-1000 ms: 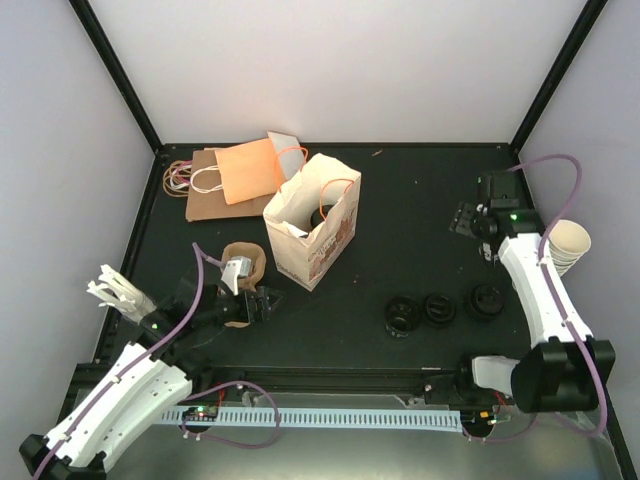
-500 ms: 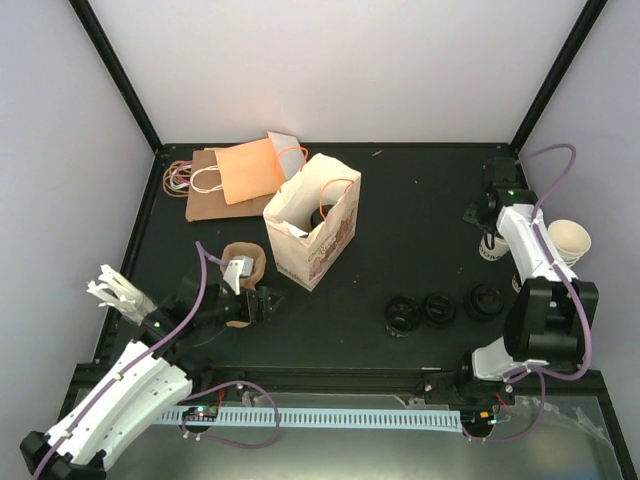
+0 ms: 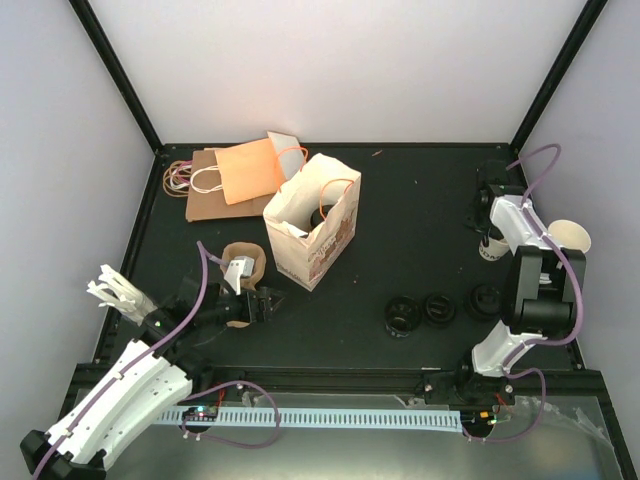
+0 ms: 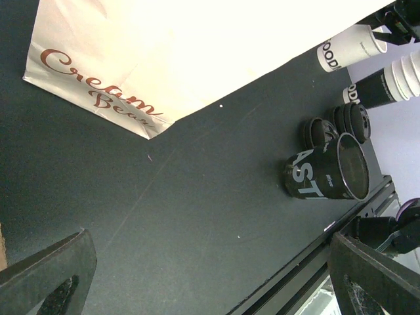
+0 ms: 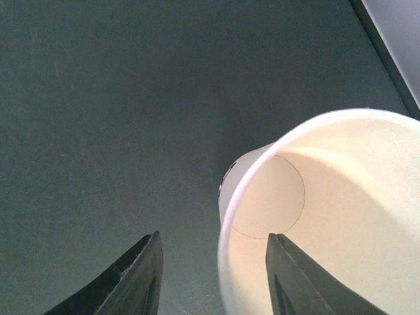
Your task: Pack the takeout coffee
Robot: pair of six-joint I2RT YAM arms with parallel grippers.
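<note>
The takeout coffee (image 3: pixel 490 248), a small cream paper cup with dark print, stands upright near the table's right edge. In the right wrist view I look down into the cup (image 5: pixel 328 216). My right gripper (image 5: pixel 213 275) straddles its near rim, one finger outside the wall and the other inside. There is a gap on both sides, so the jaws are open and hold nothing. From above, the right gripper (image 3: pixel 490 215) hangs right over the cup. My left gripper (image 3: pixel 258 305) rests wide open low over the table, left of the paper bag (image 3: pixel 315 220), with nothing between its fingers.
The printed paper bag stands open at centre-left. Flat bags (image 3: pixel 235 175) lie at the back left. A brown sleeve (image 3: pixel 243 262) sits by the left gripper. Black lids and a black cup sit in the front right. A stack of nested cream cups (image 3: pixel 570 240) stands at the right edge.
My right arm has folded back toward the right edge and brought its gripper over the cup's rim. Its jaws have narrowed. The left arm has not moved.
</note>
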